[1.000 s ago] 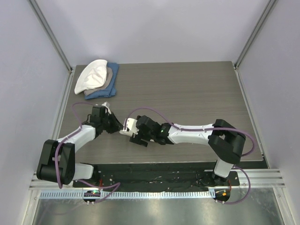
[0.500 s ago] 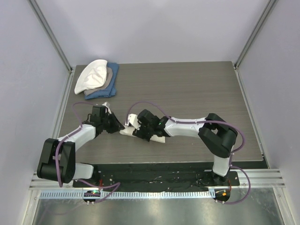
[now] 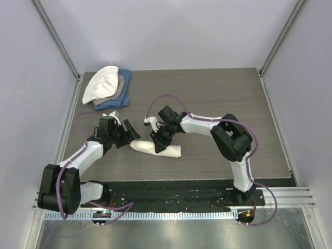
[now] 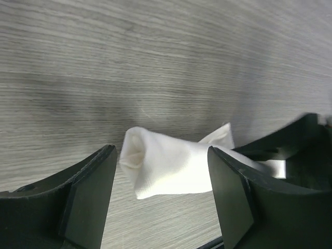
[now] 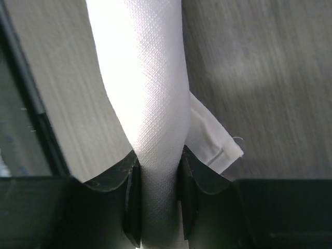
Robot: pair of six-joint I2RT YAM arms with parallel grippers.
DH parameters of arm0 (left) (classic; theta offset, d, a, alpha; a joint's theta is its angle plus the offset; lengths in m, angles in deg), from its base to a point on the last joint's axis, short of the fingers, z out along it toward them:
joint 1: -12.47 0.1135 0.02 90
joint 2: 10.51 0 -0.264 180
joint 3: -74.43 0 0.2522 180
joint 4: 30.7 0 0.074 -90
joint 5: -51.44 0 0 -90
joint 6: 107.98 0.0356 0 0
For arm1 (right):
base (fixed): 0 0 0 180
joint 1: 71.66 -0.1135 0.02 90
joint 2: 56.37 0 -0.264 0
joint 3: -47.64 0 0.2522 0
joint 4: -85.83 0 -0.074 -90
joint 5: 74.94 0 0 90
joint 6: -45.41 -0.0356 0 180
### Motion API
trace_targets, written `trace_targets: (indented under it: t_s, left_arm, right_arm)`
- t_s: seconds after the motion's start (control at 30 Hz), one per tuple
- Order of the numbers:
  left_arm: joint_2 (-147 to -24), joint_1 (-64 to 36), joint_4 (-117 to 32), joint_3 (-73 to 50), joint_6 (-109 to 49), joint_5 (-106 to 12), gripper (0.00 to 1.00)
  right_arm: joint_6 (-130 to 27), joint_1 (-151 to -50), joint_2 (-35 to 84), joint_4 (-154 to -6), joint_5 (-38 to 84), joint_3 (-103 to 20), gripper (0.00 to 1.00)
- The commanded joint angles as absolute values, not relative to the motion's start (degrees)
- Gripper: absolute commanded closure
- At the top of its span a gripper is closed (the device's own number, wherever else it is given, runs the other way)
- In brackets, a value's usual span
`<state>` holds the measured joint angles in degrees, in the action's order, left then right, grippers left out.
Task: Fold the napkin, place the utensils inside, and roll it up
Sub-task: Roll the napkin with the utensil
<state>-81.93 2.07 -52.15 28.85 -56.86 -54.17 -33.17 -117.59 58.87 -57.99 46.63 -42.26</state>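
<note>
Just one rolled napkin (image 3: 155, 148) (right fingers (image 5: 207, 179) pinching); three cloths (image 3: 106, 88).

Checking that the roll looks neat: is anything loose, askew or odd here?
Yes: a loose corner flap sticks out from the side of the rolled napkin, right beside where the right gripper pinches it, so the roll does not look fully tucked.

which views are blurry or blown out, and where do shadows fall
Top external: sharp, evenly lit, sheen on the metal sheet at the near edge. Left wrist: rolled napkin crisp, table grain soft, a dark shadow band at left. Right wrist: weave sharp by the right gripper, washed out toward the top, table blurred.
</note>
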Motion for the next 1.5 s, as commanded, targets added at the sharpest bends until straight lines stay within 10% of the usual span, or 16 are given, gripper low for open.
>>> trace_targets:
  t_s: [0.0, 0.43, 0.77, 1.1, 1.47]
  left_arm:
    - [-77.67, 2.01, -50.36, 31.13, -56.83, -53.41, 0.26]
    - [-78.18, 2.01, -45.36, 34.30, -57.01, -56.83, 0.48]
    - [-83.55, 2.01, -44.29, 32.45, -56.48, -57.01, 1.00]
    - [-86.98, 2.01, -52.71, 27.10, -56.22, -55.26, 1.00]
    - [-92.25, 2.10, -54.40, 23.93, -56.04, -56.57, 1.00]
  right_arm:
    - [-39.40, -116.40, 64.30, -49.21, 60.66, -46.09, 0.68]
    - [-44.50, -112.00, 72.21, -49.21, 66.82, -50.49, 0.68]
    - [-45.73, -111.65, 63.62, -49.29, 53.83, -50.14, 0.42]
    - [-37.83, -118.32, 40.15, -70.01, 27.20, -34.69, 0.08]
    - [-21.92, -132.92, 43.03, -78.65, 1.17, -28.70, 0.05]
